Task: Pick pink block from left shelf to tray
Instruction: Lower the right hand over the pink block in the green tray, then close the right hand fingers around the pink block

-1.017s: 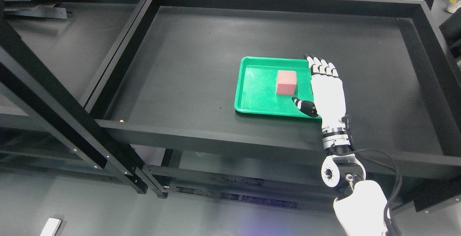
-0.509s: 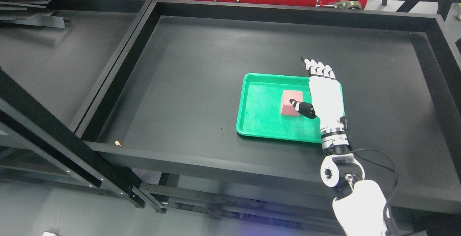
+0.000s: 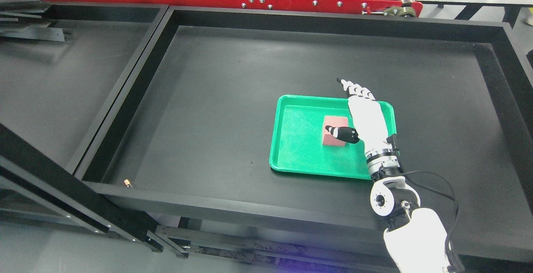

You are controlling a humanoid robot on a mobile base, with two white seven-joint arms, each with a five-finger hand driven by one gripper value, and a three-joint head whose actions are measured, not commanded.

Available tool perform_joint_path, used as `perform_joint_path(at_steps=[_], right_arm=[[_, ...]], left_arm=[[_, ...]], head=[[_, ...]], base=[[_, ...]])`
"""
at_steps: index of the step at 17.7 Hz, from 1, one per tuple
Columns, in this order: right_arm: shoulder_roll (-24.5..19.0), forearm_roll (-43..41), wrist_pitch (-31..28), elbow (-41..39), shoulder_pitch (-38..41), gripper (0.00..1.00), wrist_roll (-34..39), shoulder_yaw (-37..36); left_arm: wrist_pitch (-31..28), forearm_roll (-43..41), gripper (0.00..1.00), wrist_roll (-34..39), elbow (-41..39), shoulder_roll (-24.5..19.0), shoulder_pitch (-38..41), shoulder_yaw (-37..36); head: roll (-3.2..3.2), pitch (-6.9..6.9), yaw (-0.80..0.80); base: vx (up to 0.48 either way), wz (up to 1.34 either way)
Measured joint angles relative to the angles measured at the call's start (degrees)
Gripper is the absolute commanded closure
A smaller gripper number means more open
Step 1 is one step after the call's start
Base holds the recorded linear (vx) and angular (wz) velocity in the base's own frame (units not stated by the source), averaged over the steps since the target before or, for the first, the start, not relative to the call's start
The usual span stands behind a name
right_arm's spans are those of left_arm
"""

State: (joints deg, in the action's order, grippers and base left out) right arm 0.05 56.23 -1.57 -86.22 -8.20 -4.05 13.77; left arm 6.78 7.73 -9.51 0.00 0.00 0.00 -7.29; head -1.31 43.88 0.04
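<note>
Right hand (image 3: pixel 361 119) hangs over the green tray (image 3: pixel 300 162), fingers straight and lying side by side, thumb stuck out across the near face of the pink block (image 3: pixel 335 126); nothing is pinched. The block sits flat on the tray floor, at about the tray's middle. Compared with a second ago the whole scene has slid down the head view, so the camera moved; allowing for that, the hand has drifted left, from the tray's right rim to partly covering the block. Whether the thumb touches the block or merely passes in front of it I cannot tell from this angle. Judgement: the block is not yet grasped, and the hand is still reaching for it. Left arm not seen.
</note>
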Motion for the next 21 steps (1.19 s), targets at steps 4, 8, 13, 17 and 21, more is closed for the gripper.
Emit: perform_joint_path(at_steps=[4, 8, 13, 17, 21], right_arm=[[-0.01, 0.39, 0.04, 0.66, 0.09, 0.01, 3.36, 0.37], [-0.03, 0.59, 0.18, 1.5, 0.2, 0.01, 5.61, 1.14], [0.51, 0.72, 0.06, 2.61, 0.21, 0.01, 7.52, 2.59], [1.26, 0.77, 0.02, 3.51, 0.11, 0.01, 9.22, 3.87], [1.76, 0.79, -0.03, 4.42, -0.02, 0.01, 9.66, 4.88]], left_arm=[[0.0, 0.0, 0.0, 0.0, 0.0, 0.0, 0.0, 0.0], [0.0, 0.0, 0.0, 0.0, 0.0, 0.0, 0.0, 0.0], [0.0, 0.0, 0.0, 0.0, 0.0, 0.0, 0.0, 0.0], [0.0, 0.0, 0.0, 0.0, 0.0, 0.0, 0.0, 0.0], [0.0, 0.0, 0.0, 0.0, 0.0, 0.0, 0.0, 0.0]], head=[[0.0, 0.0, 0.0], [0.0, 0.0, 0.0], [0.0, 0.0, 0.0], [0.0, 0.0, 0.0], [0.0, 0.0, 0.0]], base=[[0.048, -0.05], [0.032, -0.03], [0.022, -0.03], [0.018, -0.02], [0.026, -0.04]])
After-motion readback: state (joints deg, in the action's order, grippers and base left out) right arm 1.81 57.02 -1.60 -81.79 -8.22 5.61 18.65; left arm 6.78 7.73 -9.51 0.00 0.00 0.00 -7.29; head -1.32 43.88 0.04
